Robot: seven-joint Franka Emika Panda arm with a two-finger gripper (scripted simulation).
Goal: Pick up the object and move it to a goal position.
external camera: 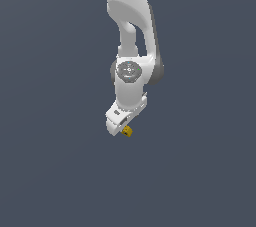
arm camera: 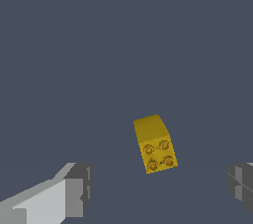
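Observation:
The object, a tiny yellow block (external camera: pixel 128 130) with small dark spots, lies on the dark grey floor just under the white gripper in the exterior view. In the wrist view the block (arm camera: pixel 154 144) lies between and a little beyond the two fingers, touching neither. My gripper (arm camera: pixel 158 191) is open, with one finger (arm camera: pixel 74 191) on one side and the other finger (arm camera: pixel 240 183) far apart at the frame's edge. In the exterior view the hand (external camera: pixel 121 119) hides the fingertips.
The white arm (external camera: pixel 131 31) comes down from the top of the exterior view. The flat dark grey floor (external camera: pixel 50 171) surrounds it, with no other object in view.

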